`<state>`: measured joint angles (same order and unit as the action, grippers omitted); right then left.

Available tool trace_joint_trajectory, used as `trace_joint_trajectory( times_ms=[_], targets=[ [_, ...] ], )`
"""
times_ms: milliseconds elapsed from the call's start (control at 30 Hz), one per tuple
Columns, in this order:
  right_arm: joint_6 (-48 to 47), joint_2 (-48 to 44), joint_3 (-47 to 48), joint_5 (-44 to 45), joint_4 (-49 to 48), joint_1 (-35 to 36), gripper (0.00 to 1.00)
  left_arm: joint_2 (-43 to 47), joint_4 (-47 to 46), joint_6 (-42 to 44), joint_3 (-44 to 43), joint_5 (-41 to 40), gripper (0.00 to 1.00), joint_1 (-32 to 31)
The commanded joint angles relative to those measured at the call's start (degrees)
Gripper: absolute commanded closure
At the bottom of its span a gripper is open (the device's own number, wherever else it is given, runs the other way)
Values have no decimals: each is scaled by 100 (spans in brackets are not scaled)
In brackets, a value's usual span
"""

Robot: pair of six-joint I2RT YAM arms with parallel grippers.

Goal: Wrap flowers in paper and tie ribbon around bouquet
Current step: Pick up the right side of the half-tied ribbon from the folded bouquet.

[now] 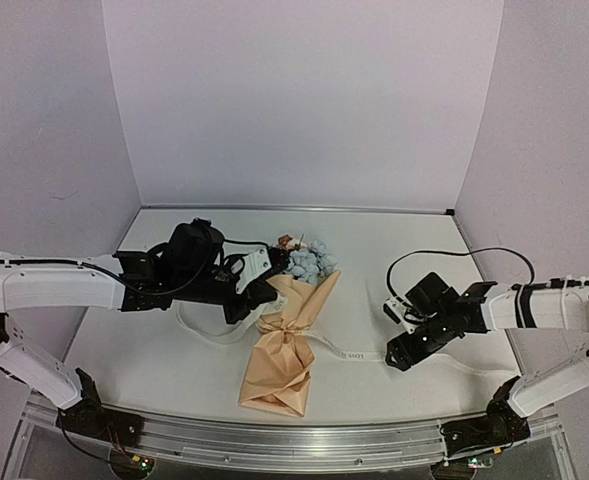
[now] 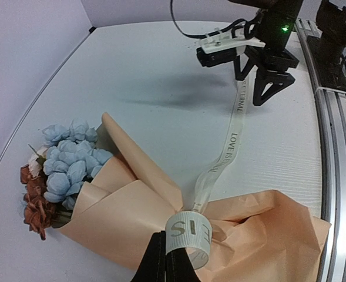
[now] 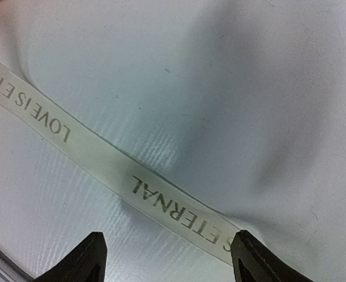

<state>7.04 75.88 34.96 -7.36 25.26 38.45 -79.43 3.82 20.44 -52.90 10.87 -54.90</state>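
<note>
Pinching ribbon point(image 2: 231, 126) at bouquet point(image 2: 120, 211), left tool point(image 2: 164, 247); right tool point(image 3: 168, 249) gapes.

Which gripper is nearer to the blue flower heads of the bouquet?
Left. The left gripper pinches the ribbon at the bouquet's waist, near the blue flower heads; the right gripper hangs open over the ribbon's far tail, well apart.
</note>
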Motion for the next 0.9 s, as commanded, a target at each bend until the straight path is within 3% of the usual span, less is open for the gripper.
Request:
trace_joint_trajectory(
  times_ms=[0,333,867],
  targets=[
    [-234,283,233,9,-212,127,26,-78,-401,-165,-260,-25,100,-195],
    [-298,1123,606,217,-274,128,29,-81,-668,-197,-248,44,100,-223],
    [555,1264,144,1070,-253,1024,69,-124,-626,-79,-293,92,100,-232]
  ],
)
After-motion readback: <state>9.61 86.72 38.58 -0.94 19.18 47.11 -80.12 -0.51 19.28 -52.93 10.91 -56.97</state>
